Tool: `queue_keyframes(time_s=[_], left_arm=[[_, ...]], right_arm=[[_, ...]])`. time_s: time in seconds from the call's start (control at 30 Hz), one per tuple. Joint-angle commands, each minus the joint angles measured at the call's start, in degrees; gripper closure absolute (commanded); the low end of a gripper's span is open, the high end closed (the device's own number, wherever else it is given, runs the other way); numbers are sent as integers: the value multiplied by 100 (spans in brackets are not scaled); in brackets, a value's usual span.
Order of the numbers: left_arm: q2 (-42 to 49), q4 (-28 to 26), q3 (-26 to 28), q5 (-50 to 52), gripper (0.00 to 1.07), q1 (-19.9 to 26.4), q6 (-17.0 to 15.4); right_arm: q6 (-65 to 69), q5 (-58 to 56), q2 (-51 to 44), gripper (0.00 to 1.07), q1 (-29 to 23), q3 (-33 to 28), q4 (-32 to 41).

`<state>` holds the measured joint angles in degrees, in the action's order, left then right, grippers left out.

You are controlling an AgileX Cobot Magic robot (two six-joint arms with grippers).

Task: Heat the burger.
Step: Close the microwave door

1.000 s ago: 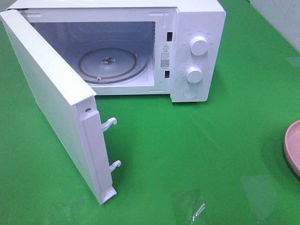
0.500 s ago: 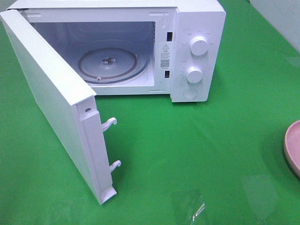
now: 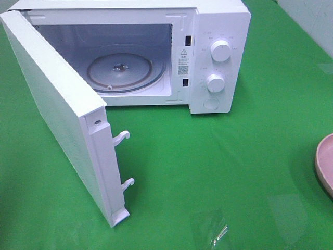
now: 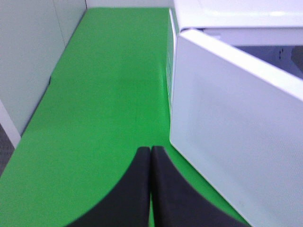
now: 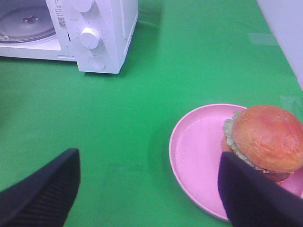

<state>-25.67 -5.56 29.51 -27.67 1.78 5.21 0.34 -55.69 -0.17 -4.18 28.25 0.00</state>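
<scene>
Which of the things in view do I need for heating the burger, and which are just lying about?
For the job:
- burger, sitting on the pink plate
- microwave, door open, glass turntable bare
- right hand, open near the plate
- left hand, shut, beside the door

Just lying about:
- clear plastic scrap on the green cloth

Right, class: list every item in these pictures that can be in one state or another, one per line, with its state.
microwave door: swung wide open
glass turntable: in place, nothing on it
burger: on the pink plate, not gripped
pink plate: on the green table, outside the microwave
left gripper: shut, holding nothing
right gripper: open, above the table beside the plate
</scene>
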Motion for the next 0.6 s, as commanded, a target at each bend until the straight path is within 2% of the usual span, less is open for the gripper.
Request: queue_keyframes(time_s=[0.03, 0.07, 0.1, 0.13, 0.27, 0.3, 0.33, 0.37, 0.47, 0.5, 0.53, 0.57, 0.6], left_arm=[[-235, -52, -80, 894, 107, -23, 23], [-476, -52, -223, 1547, 107, -23, 86], [-476, -52, -223, 1547, 107, -23, 86], [-859, -52, -504, 2601, 107, -23, 126], [-1324, -52, -751, 3375, 107, -23, 126], [-1690, -52, -922, 3994, 107, -23, 115], [-1690, -52, -922, 3994, 107, -23, 115], [-2051, -46, -1071, 4629, 107, -23, 103], [-2429, 17, -1163, 5117, 107, -23, 97], [-2807, 149, -1175, 5437, 107, -23, 11], [-2807, 149, -1175, 5437, 107, -23, 11], [-3209, 327, -1175, 5718, 107, -23, -178], [-3209, 327, -1175, 5718, 107, -23, -178]], right_arm=[[-34, 63, -166, 31, 23, -17, 0], [-34, 63, -166, 31, 23, -17, 0], [-34, 63, -166, 31, 23, -17, 0], [-34, 63, -166, 31, 23, -17, 0], [-34, 63, -166, 31, 23, -17, 0], [-34, 63, -166, 31, 23, -17, 0], [-34, 63, -166, 31, 23, -17, 0], [-34, 63, -166, 31, 23, -17, 0], [-34, 63, -166, 31, 23, -17, 0], [-34, 63, -166, 31, 23, -17, 0], [-34, 63, -166, 31, 23, -17, 0], [-34, 63, -166, 31, 23, -17, 0], [-34, 63, -166, 31, 23, -17, 0]])
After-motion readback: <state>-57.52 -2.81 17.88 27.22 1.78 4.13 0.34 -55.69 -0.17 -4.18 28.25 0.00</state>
